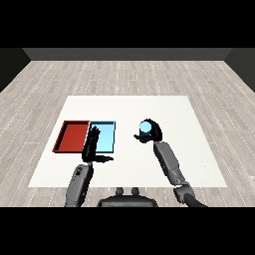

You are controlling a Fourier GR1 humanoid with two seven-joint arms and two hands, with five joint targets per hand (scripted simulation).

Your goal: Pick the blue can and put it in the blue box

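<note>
Curling round the blue can (145,128), the right hand (151,133) seemingly grips mid-wall of a light, rigid, slick cylinder; left hand (92,148) stays-free fingers straight

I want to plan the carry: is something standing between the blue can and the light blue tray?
No. The right hand curls round the blue can, right of the light blue tray. The table between them shows nothing, but the open left hand overlaps the tray's left edge.
</note>
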